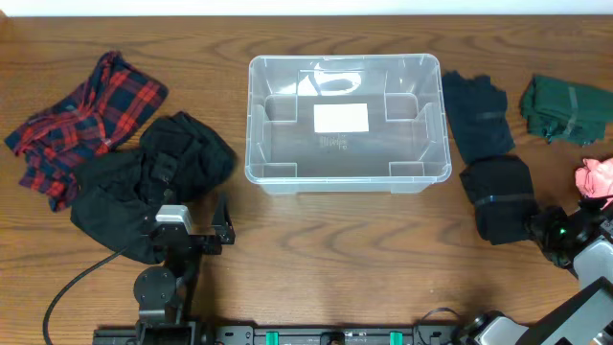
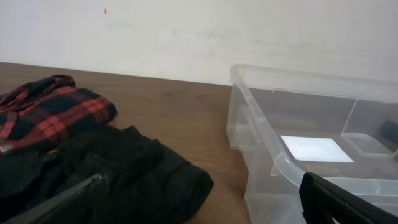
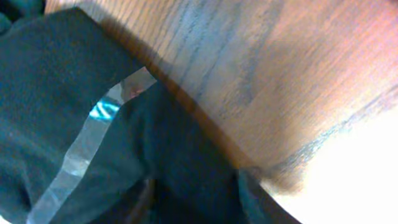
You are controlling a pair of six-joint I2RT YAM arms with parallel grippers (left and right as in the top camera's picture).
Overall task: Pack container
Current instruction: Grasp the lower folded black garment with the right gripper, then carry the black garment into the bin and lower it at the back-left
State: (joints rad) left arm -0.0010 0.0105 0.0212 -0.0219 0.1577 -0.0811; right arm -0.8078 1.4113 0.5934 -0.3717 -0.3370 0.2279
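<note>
Wood counter [image 1: 316, 249] fills the overhead view. Container [image 1: 252, 125] sits mid-counter toward the far edge, upright, nothing inside, white label [image 1: 341, 118] on its floor.

Left of it: big black garment heap [image 1: 144, 182], w/ red-and-navy plaid shirt [image 1: 86, 115] touching its far-left side.

Right of container: dark navy garment [image 1: 476, 115] just beside the wall. A black folded bundle [image 1: 498, 196] lies nearer the robot, touching the navy piece. Green garment [image 1: 565, 107] sits farther right, apart from the navy one. Pink item [image 1: 596, 177] at the right edge, partly cut off.

Left claw [image 2: 202, 179] is spread wide, nothing between the fingers, high over the black heap's near edge, facing the container.

Right claw [image 3: 196, 196] is at the black bundle's near-right corner. Dark cloth lies between its fingers, but can't tell if it's actually clamped. A clear tape strip [image 3: 81, 155] crosses the bundle.
</note>
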